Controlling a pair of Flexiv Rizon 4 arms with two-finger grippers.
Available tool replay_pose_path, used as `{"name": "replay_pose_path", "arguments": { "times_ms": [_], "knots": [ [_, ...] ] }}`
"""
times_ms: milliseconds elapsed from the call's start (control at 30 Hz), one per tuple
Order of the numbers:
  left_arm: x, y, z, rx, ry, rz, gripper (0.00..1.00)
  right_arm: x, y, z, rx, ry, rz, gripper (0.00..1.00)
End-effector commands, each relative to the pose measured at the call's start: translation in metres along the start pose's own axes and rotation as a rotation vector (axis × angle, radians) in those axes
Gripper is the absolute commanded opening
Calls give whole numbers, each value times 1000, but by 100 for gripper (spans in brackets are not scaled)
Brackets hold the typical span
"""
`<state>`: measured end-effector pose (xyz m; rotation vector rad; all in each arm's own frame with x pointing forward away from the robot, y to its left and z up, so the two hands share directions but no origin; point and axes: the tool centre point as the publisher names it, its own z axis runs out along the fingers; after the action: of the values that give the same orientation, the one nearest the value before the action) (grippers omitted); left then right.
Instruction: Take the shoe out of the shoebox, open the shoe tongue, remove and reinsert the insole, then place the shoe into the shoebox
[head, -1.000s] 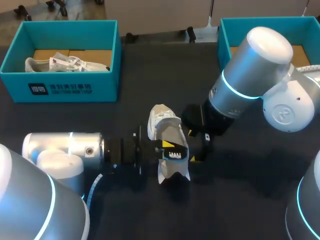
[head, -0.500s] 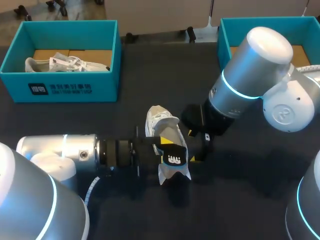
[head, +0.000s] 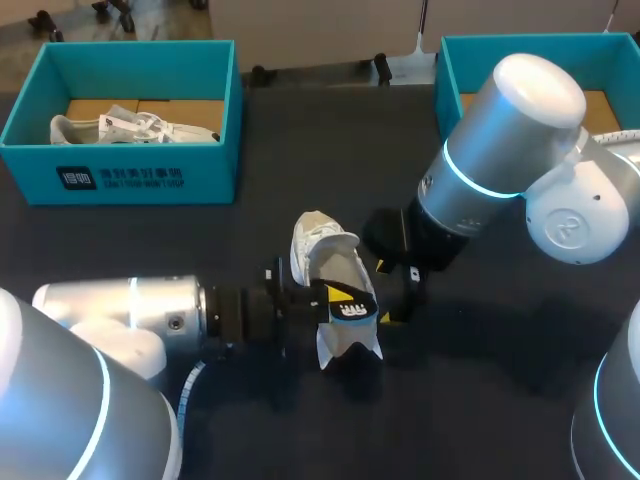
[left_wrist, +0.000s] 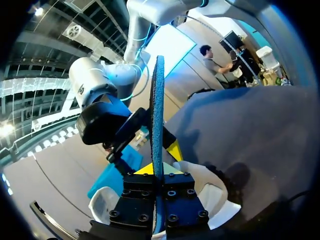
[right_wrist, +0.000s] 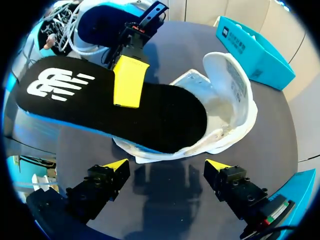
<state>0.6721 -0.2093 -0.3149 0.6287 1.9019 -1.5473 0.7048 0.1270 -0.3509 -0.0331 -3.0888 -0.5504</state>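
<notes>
Left gripper (head: 338, 298) clamped on insole (head: 352, 312); over last second insole stays tilted, logo up, front end resting in shoe (head: 322, 245) mid-table; right gripper (right_wrist: 167, 167) fingers apart, just beside shoe; likely mid-removal or reinsertion.

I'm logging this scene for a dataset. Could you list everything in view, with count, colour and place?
left shoebox: 1, teal, table's far left corner
right shoebox: 1, teal, far right corner, partly behind the right arm
boxed shoe: 1, white, inside left shoebox
shoe: 1, white, table's middle
insole: 1, black top, blue underside, over the shoe
table: 1, black
left hand: 1, yellow tips, shut on insole
right hand: 1, yellow tips, open, beside shoe
</notes>
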Motion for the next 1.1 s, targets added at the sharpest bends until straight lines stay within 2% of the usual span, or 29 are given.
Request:
{"name": "replay_pose_path", "arguments": {
  "times_ms": [33,400,467,600,667,733,900,1100],
  "knots": [
    [3,6,3,-29,-9,13,0,0,0,1,-2,-1,-1,100],
    [-1,37,0,-118,-9,-9,0,0,0,1,-2,-1,-1,100],
    [-1,39,0,-107,-10,-33,0,0,0,1,-2,-1,-1,100],
    [-1,34,-3,-86,-9,-47,0,0,0,1,-2,-1,-1,100],
    [-1,30,-3,-69,-5,-56,19,0,0,1,-2,-1,-1,100],
    [-1,26,-2,-54,-4,-54,30,0,0,1,-2,-1,-1,100],
    [-1,13,1,-27,1,-41,33,0,0,1,-2,-1,-1,100],
    [-2,1,9,-14,7,-8,31,0,0,1,-2,-1,-1,100]
  ]
}}
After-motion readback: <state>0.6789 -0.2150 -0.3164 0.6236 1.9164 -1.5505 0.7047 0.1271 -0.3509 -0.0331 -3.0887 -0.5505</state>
